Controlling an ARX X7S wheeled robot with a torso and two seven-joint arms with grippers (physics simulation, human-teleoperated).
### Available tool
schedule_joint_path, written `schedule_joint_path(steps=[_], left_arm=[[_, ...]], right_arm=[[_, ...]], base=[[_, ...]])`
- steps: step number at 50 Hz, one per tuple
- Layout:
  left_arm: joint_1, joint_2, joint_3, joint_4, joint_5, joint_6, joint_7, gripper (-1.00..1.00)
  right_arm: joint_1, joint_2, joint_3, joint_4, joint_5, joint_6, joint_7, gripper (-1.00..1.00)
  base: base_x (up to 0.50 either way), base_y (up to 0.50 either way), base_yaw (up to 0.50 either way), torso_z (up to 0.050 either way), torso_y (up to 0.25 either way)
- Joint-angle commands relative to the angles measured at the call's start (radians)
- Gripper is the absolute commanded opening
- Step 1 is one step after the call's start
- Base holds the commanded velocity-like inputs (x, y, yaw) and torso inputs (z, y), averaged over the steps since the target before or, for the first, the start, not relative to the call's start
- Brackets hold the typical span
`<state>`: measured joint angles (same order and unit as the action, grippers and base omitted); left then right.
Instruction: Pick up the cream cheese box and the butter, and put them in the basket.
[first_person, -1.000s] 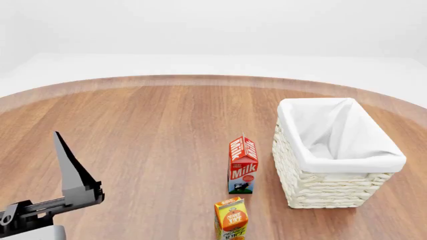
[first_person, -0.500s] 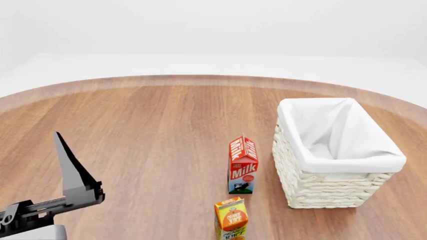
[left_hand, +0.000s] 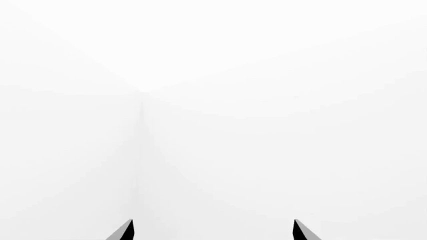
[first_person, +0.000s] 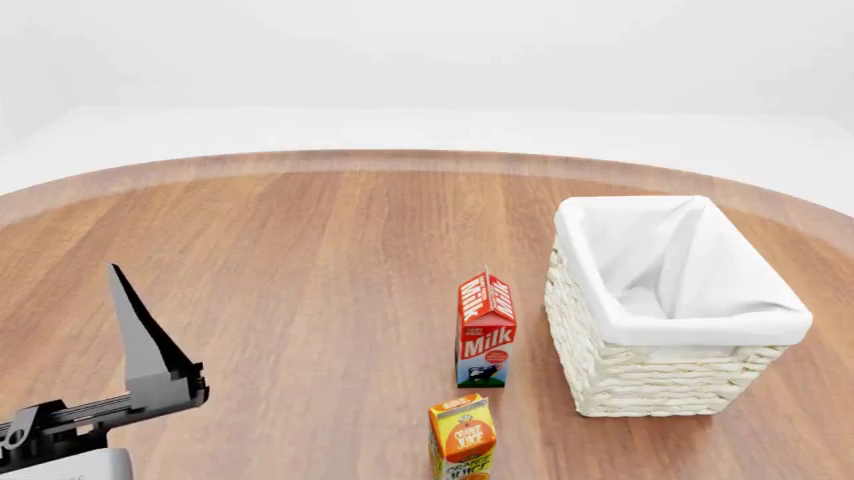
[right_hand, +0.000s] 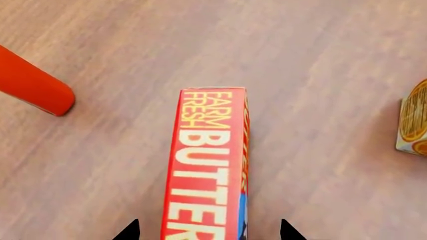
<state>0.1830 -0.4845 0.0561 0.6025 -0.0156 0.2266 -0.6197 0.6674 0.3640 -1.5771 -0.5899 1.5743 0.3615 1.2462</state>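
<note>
From the head camera we see the round wooden counter (first_person: 307, 270) carrying the white woven wicker basket with its white cloth liner (first_person: 667, 310) at the right. Just beside it to the left stands an upright red milk carton (first_person: 486, 330), with an orange juice carton (first_person: 463, 438) nearer us.

Our left gripper (first_person: 140, 340) is raised at the lower left, pointing up — in its wrist view the two dark fingers (left_hand: 123, 231) stand spread apart against blank white, with nothing between them.

In the right wrist view the red-orange butter box with yellow lettering (right_hand: 207, 165) lies on the counter, narrow face up. The right gripper (right_hand: 208, 232) has its finger tips parted, one either side of the box's near end; contact we cannot tell.

A red rounded object (right_hand: 33, 85) and a brown-orange package (right_hand: 413, 122) lie apart from the butter.
</note>
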Motion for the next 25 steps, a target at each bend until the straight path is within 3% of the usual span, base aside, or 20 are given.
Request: schedule_joint_path(steps=[1,25], left_arm=[[-0.001,-0.001,0.002,-0.003,0.0,0.002,-0.001,1.0],[-0.001,-0.003,0.001,-0.011,-0.001,0.007,-0.005,1.0]], right_arm=[[-0.003,-0.003,-0.003,0.02,-0.001,0.003,-0.016,1.0],[-0.013,-0.019,-0.012,0.061,-0.001,0.01,-0.048,1.0]], base=[[0.0,0.0,0.0,0.0,0.0],[0.0,0.0,0.0,0.0,0.0]])
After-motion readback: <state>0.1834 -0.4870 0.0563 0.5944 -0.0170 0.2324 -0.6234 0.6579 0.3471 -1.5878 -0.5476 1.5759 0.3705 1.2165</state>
